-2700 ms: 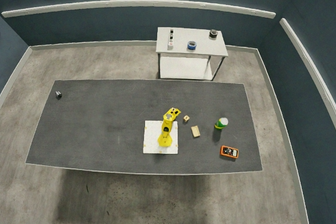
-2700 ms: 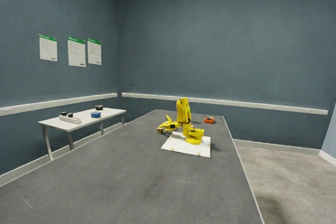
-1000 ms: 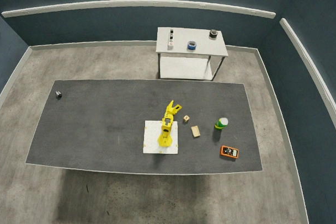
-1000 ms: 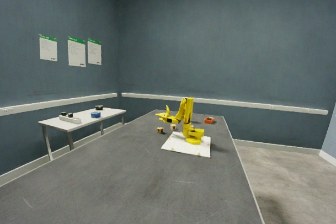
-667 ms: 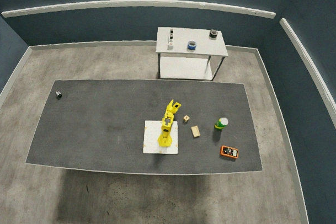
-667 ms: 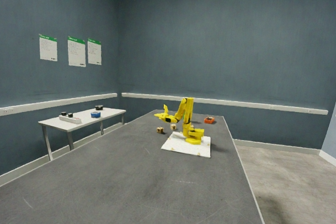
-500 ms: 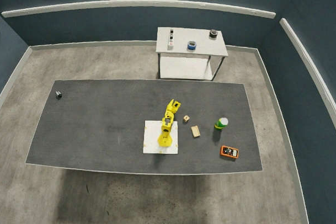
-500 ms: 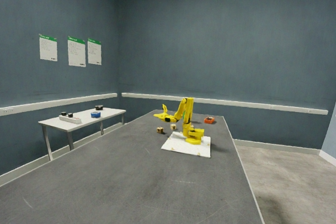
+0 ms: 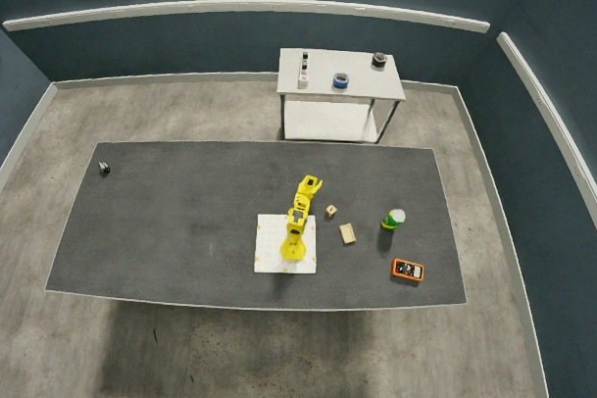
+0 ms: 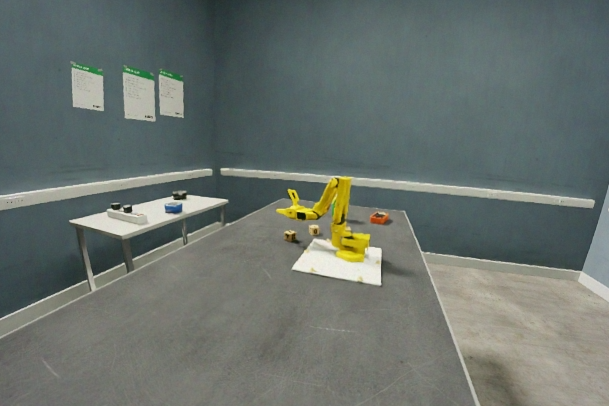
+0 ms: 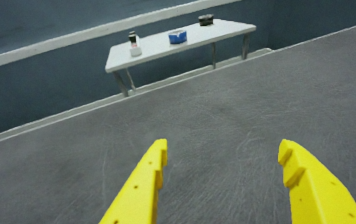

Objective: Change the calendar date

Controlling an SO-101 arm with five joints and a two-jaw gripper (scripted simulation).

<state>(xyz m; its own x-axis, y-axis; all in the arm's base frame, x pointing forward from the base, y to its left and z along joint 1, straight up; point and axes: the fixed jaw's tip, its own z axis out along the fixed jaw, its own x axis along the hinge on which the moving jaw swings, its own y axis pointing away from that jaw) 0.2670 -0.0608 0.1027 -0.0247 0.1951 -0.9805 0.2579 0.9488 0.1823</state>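
Observation:
My gripper (image 9: 317, 180) (image 10: 284, 201) (image 11: 222, 145) is open and empty, raised above the dark table beyond the front of the arm. One wooden cube (image 9: 330, 211) (image 10: 314, 230) lies on the table to the right of the arm in the top view; its digits are too small to read surely. The second wooden cube (image 10: 290, 235) sits on the table below my gripper in the exterior view, and is hidden by the arm in the top view. The tan tray (image 9: 347, 233) lies right of the base and looks empty; the month's name cannot be made out. The wrist view shows no cube.
The arm's base stands on a white board (image 9: 270, 245) (image 10: 320, 267). A green can (image 9: 393, 220) stands right of the tray. An orange multimeter (image 9: 407, 270) (image 10: 379, 218) lies near the right end. A small dark object (image 9: 104, 168) lies far left. A white side table (image 11: 155, 47) stands beyond.

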